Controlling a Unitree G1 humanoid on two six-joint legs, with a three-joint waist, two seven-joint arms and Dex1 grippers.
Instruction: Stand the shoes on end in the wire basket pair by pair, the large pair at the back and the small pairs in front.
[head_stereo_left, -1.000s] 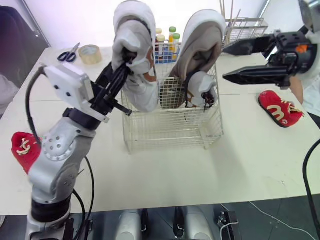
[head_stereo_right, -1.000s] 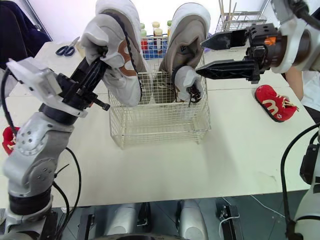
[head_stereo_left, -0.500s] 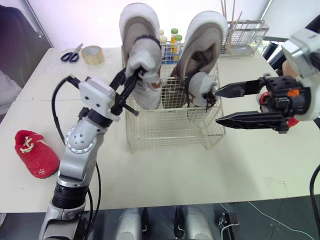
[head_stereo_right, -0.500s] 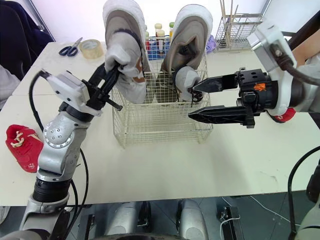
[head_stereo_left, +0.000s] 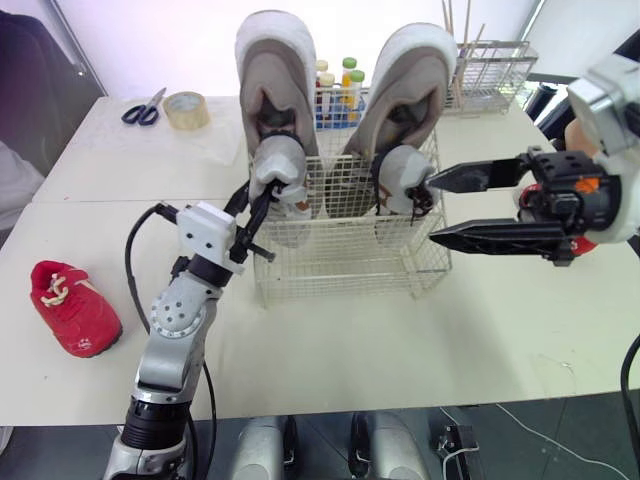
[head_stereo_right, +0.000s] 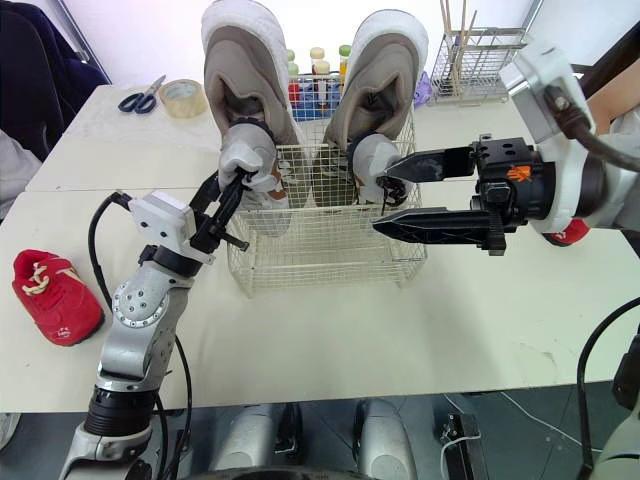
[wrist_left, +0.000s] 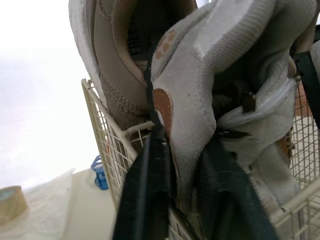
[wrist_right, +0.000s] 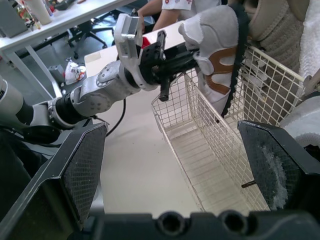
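Observation:
A wire basket (head_stereo_left: 345, 272) stands mid-table. Two large beige shoes (head_stereo_left: 272, 75) (head_stereo_left: 412, 80) stand on end at its back. A small grey shoe (head_stereo_left: 400, 180) stands in front of the right one. My left gripper (head_stereo_left: 257, 205) is shut on a second small grey shoe (head_stereo_left: 276, 168) with a brown patch, holding it toe-up at the basket's front left corner, over the rim (wrist_left: 116, 142). My right gripper (head_stereo_left: 440, 205) hangs open beside the basket's right end, level with the rim, holding nothing. A small red shoe (head_stereo_left: 72, 308) lies at the table's left. Another red shoe (head_stereo_right: 570, 232) peeks from behind my right wrist.
Scissors (head_stereo_left: 140, 105) and a tape roll (head_stereo_left: 183, 108) lie at the back left. Bottles (head_stereo_left: 335, 78) stand behind the basket and a wire rack (head_stereo_left: 490, 60) at the back right. A person's arm (head_stereo_right: 612, 100) shows at the right edge.
My left gripper has brought the small grey shoe down from above the large shoe to the basket's front left. The right gripper dropped from the upper right to beside the basket, then held still.

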